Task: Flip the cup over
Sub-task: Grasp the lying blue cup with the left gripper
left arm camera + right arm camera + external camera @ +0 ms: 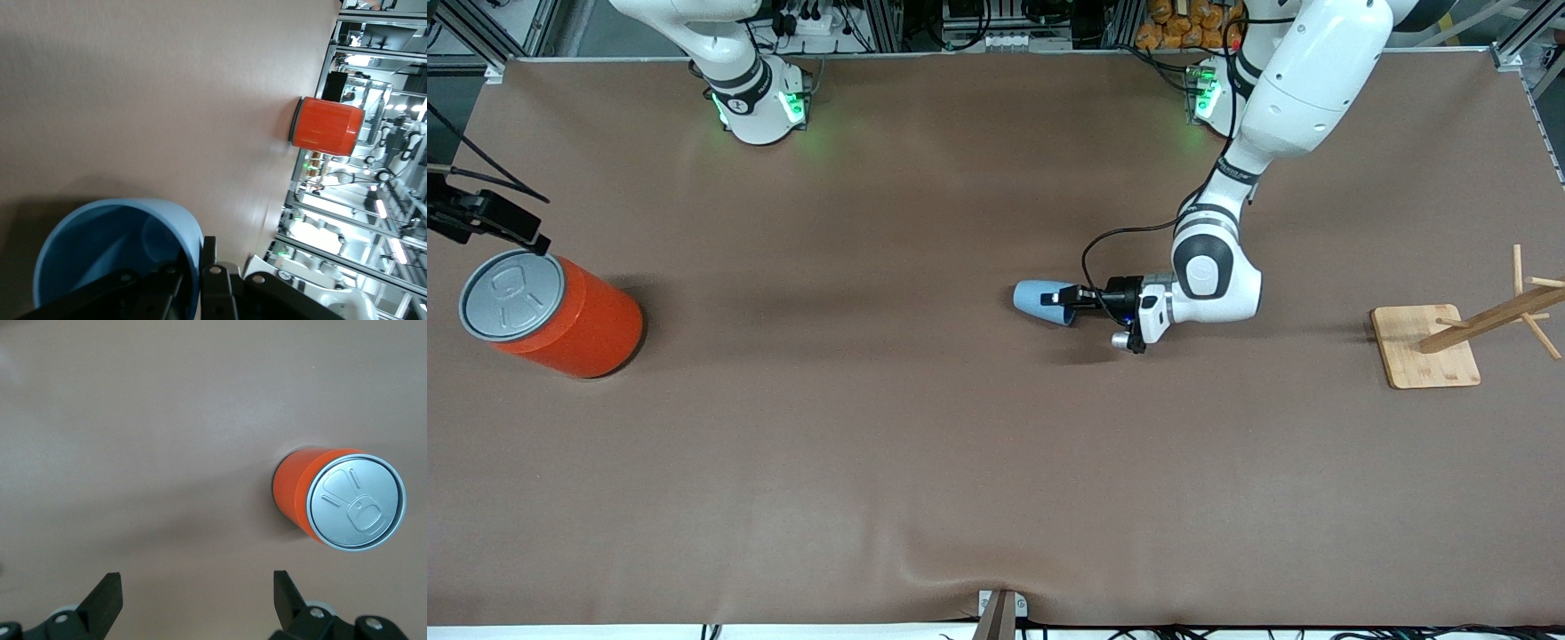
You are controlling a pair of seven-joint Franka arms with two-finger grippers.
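left tool [1074,298] pinching cup [1042,300] rim | right tool [197,590] open, apparently waiting

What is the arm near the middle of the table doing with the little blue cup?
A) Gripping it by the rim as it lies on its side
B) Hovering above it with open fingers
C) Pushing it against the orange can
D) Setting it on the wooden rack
A: the left gripper is shut on the rim of the cup, which lies on its side.

An orange can [560,313] stands at the right arm's end; a wooden rack [1449,333] at the left arm's.
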